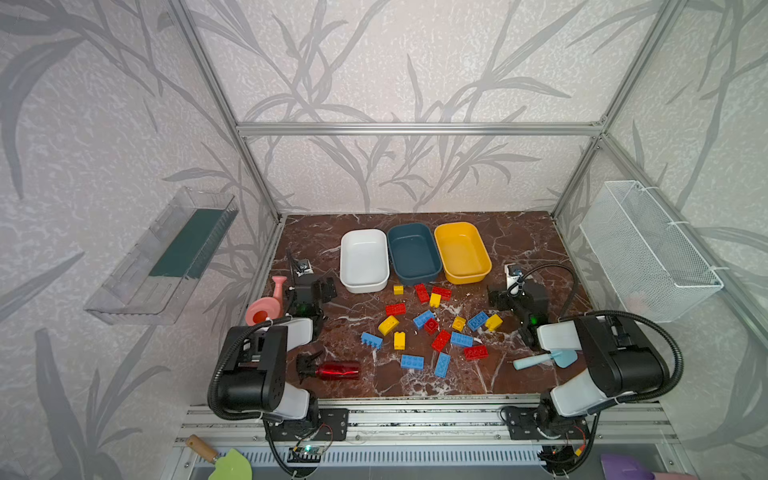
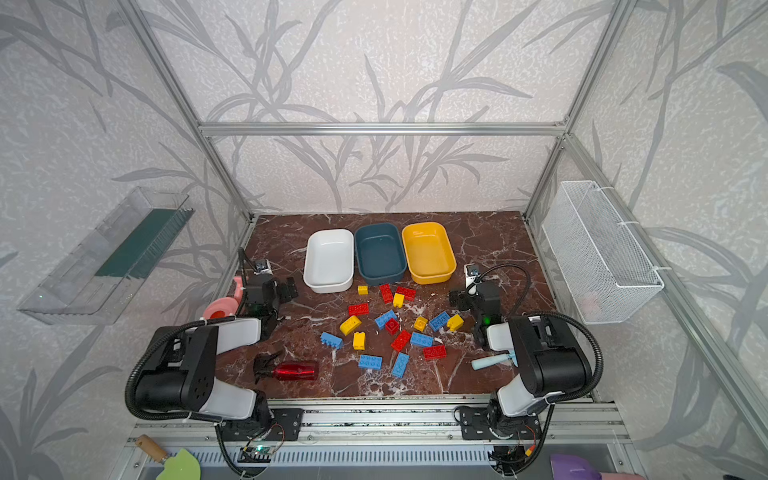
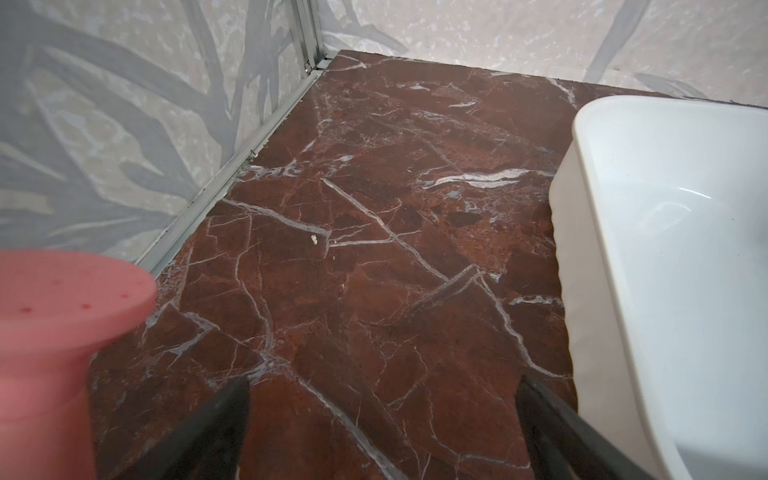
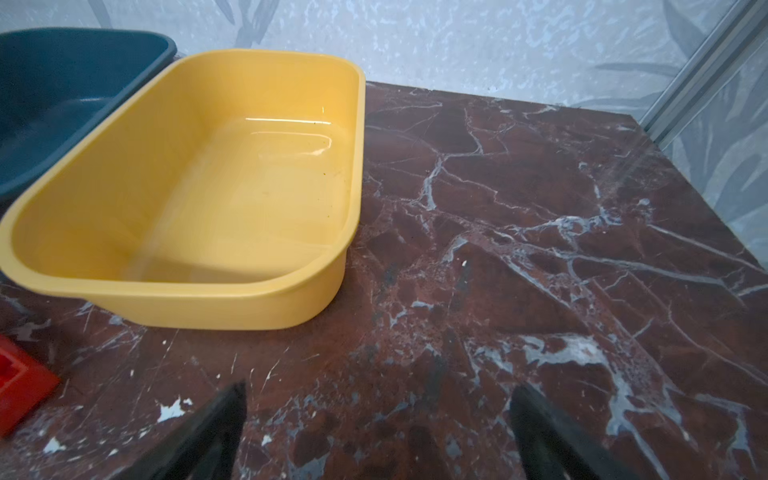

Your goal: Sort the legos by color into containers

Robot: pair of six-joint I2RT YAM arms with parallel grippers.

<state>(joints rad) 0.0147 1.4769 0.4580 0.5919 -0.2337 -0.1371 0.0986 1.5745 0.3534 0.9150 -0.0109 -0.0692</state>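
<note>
Several red, yellow and blue legos lie loose mid-table, among them a red brick (image 1: 422, 293), a yellow one (image 1: 388, 325) and a blue one (image 1: 412, 362). Behind them stand three empty containers in a row: white (image 1: 364, 259) (image 3: 665, 249), dark teal (image 1: 413, 253) (image 4: 62, 83) and yellow (image 1: 462, 251) (image 4: 208, 199). My left gripper (image 1: 326, 289) (image 3: 384, 380) hovers open over bare marble just left of the white tub. My right gripper (image 1: 496, 299) (image 4: 378, 386) is open beside the yellow tub's near right corner, with a red brick (image 4: 20, 382) off to its side.
A pink watering can (image 1: 266, 307) (image 3: 62, 316) stands by the left arm. A red spray bottle (image 1: 338, 370) lies at the front left, a light blue scoop (image 1: 544, 359) at the front right. A wire basket (image 1: 648, 249) and a clear tray (image 1: 166, 257) hang on the side walls.
</note>
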